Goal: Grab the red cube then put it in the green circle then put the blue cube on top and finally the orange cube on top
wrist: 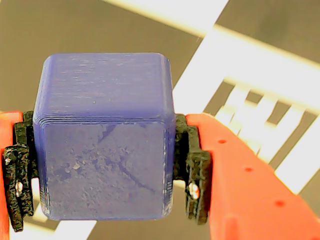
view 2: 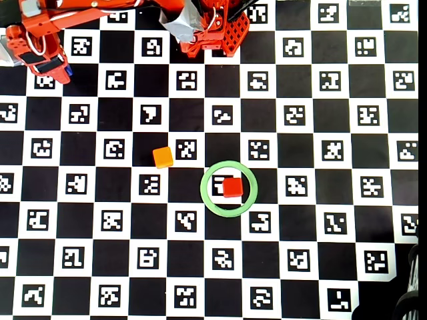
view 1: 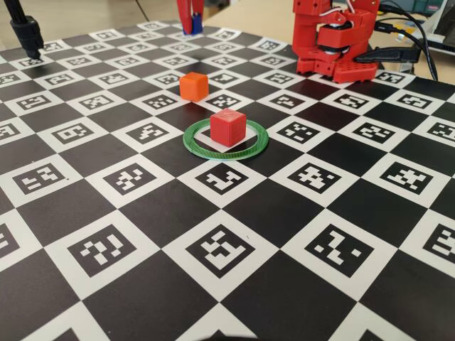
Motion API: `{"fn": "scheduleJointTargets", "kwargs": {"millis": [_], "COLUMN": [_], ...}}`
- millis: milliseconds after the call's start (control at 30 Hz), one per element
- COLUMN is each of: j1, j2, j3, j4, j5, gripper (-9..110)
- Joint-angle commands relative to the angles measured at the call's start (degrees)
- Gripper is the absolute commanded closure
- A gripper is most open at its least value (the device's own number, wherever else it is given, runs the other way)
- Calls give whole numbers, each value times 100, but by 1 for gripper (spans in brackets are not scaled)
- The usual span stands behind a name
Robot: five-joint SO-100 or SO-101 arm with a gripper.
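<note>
The red cube [view 1: 228, 126] [view 2: 232, 187] sits inside the green circle [view 1: 226, 155] [view 2: 229, 214], slightly right of its centre in the overhead view. Just outside the ring, to its upper left, the orange cube [view 1: 193, 85] [view 2: 163, 157] rests on the board. My gripper [wrist: 106, 185] is shut on the blue cube [wrist: 105, 140], with a black pad pressed on each side. In the fixed view the gripper [view 1: 190, 25] holds the blue cube [view 1: 190, 30] at the far edge of the board. The overhead view shows the gripper [view 2: 57, 67] at the top left corner.
A checkerboard mat with printed markers covers the table [view 1: 213, 249]. The red arm base [view 1: 334, 42] [view 2: 213, 30] stands at the far side. A black stand [view 1: 27, 35] is at the far left and cables [view 1: 412, 39] lie at the far right.
</note>
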State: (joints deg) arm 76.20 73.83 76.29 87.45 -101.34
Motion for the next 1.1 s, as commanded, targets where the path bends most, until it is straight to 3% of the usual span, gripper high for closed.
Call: {"fn": "scheduleJointTargets", "kwargs": {"millis": [0,333,1067], "j1": [-246,-1063,-4746], "j2": [1195,2171,3331], "j3": [-466,-809,-844], "j4": [378,1283,1811], "j5": [114,1195,6188], "gripper": [91,91,91]}}
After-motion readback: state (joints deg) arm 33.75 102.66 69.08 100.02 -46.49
